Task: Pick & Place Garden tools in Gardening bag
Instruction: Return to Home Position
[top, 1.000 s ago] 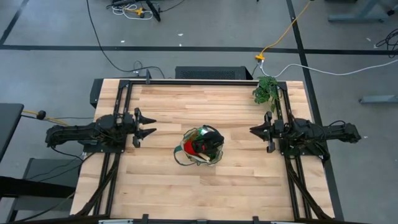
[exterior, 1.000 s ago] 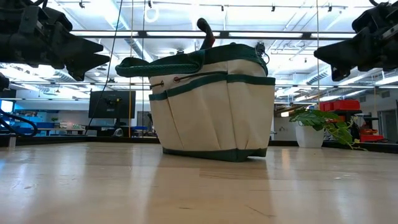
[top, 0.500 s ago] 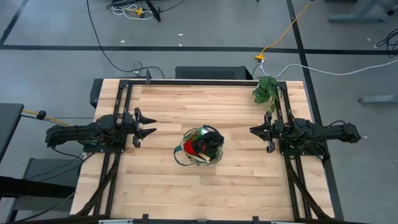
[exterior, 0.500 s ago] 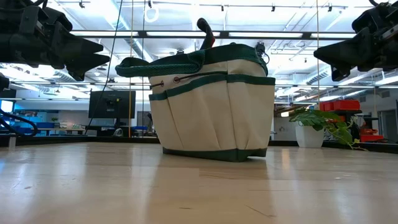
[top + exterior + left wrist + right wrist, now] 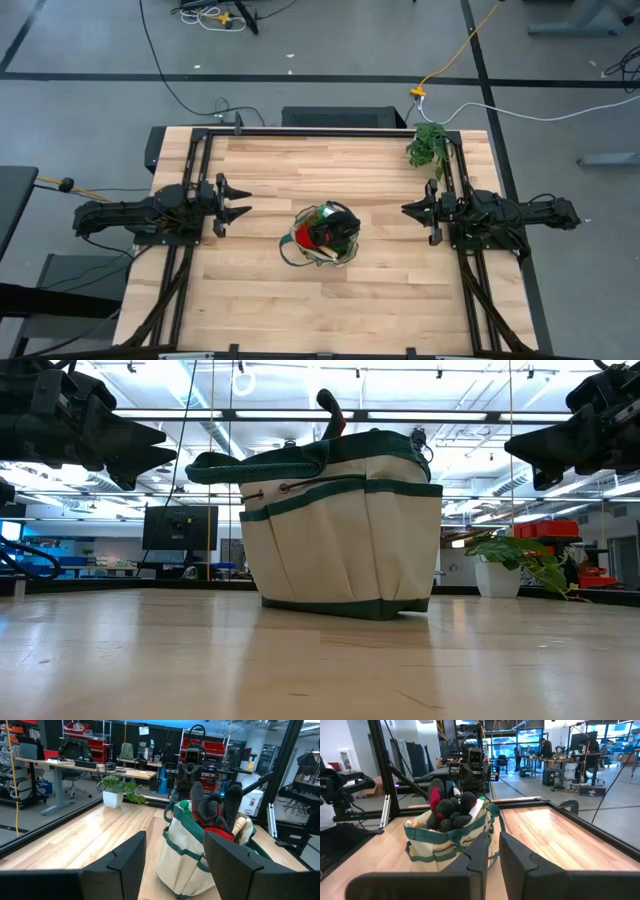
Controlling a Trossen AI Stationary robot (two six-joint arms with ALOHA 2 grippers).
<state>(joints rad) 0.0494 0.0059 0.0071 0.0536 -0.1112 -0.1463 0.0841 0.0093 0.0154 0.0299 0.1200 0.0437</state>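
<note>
The gardening bag stands upright near the middle of the worktop. It is stuffed full: red-and-black gloves bulge over its rim, and a pale wooden handle pokes out beside them. We see no tool lying loose around it, so we judge the packing done and only the retreat to rest left.

The left gripper hangs well apart from the bag on its left, its fingers about half open and empty. The right gripper hangs well apart on the other side, its fingers drawn nearly together with just a slit between them, grasping nothing.

To finish well, we would hold both arms level and back along their own sides. That keeps them away from the bag's loop handles and, on the right, from the leafy plant at the far corner.
</note>
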